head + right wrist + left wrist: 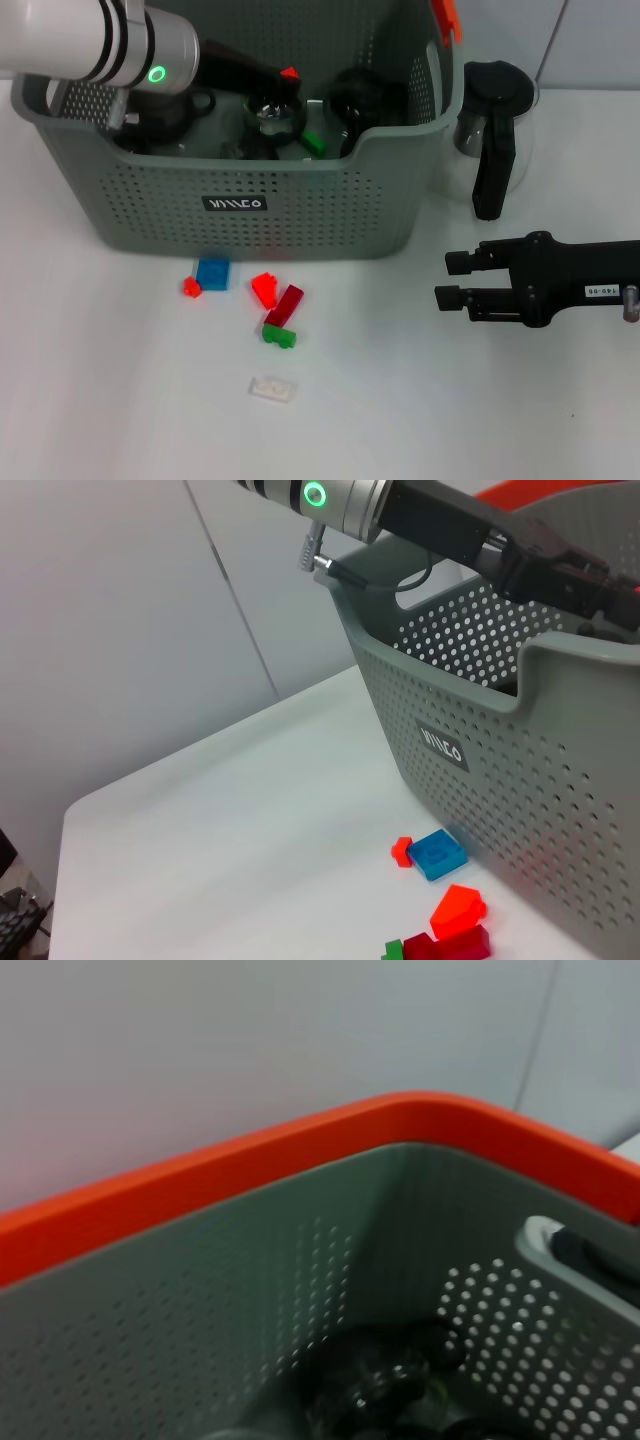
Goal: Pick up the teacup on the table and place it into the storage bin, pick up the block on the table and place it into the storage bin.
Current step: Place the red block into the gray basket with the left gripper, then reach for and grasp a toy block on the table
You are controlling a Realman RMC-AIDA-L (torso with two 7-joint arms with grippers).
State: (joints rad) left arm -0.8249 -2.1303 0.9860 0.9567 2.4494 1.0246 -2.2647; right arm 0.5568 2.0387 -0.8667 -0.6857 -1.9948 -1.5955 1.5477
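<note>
Overhead, the left tool [285, 80] reached into the bin [250, 205]; its fingers could not be made out. Blocks [270, 300] lay on the worktop [120, 400] just before the bin. Rightward, the right tool [455, 280] hung empty and parted, pointing toward them, probably nearer.

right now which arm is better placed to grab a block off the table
Right, probably. The right gripper hangs open over the white table, well higher than the small plastic blocks. The left arm reaches inside the grey perforated storage bin.
</note>
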